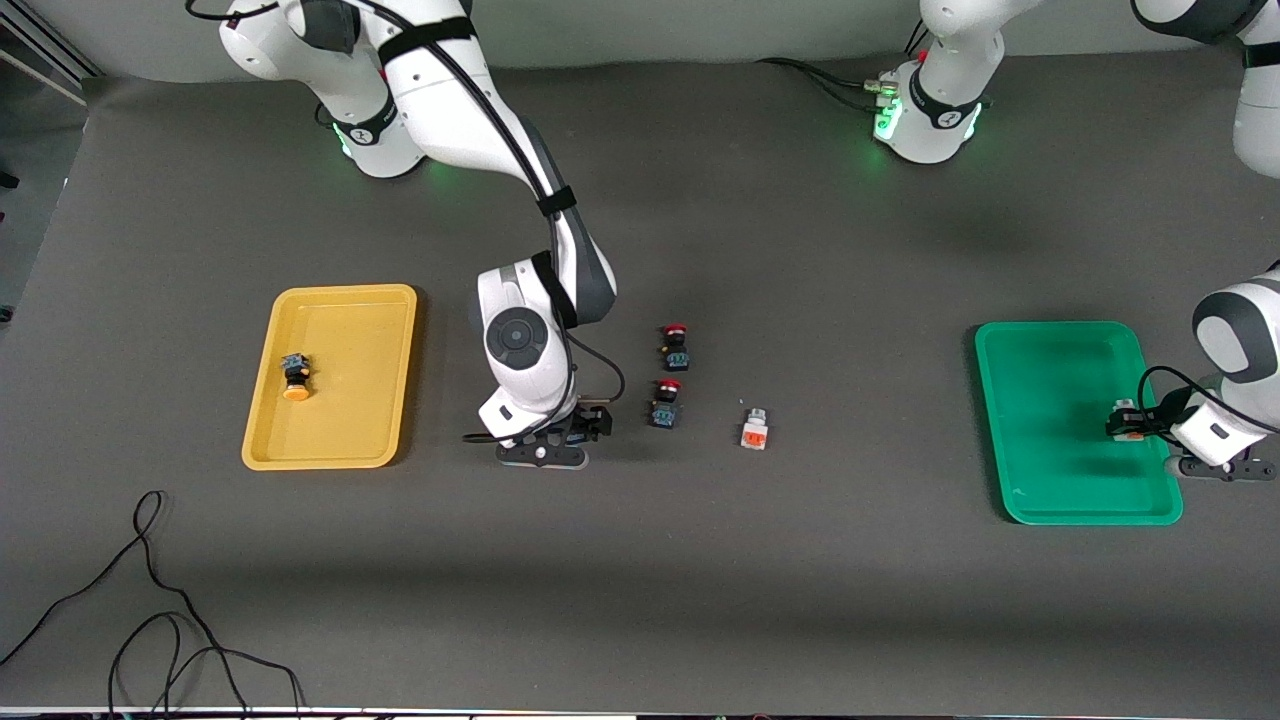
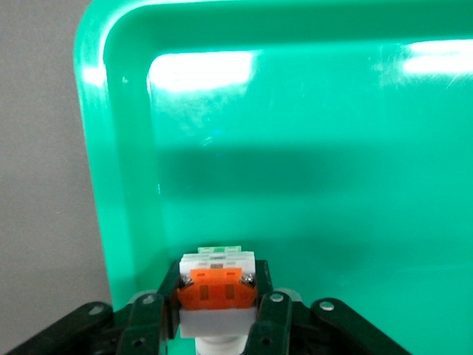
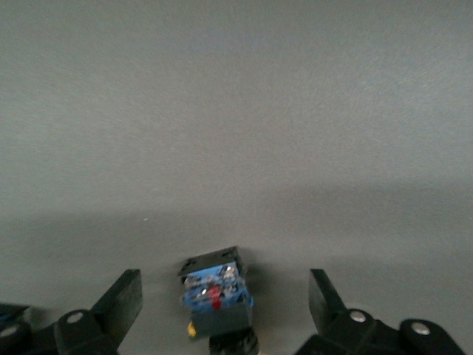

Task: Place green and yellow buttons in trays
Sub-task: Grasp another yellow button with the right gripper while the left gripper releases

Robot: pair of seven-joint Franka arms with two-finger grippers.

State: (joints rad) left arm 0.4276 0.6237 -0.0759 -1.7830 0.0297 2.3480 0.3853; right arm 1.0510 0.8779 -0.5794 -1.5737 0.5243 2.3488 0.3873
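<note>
The yellow tray (image 1: 330, 376) holds 1 yellow-capped button (image 1: 295, 376). The right claw (image 3: 222, 314), open, straddles another black button (image 3: 216, 294) on the desk (image 1: 640, 580). The left claw (image 2: 214, 314) grips a white button (image 2: 216, 285) over the green tray (image 1: 1060, 420).

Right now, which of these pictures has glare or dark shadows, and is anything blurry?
Left wrist view: bright white glare patches on the green tray, with a dark shadow band across its floor; the white switch in the left claw looks sharp. Right wrist view: dim and soft, the black switch between the right claw fingers slightly blurred. Front view: even light, with soft arm shadows on the table.
</note>
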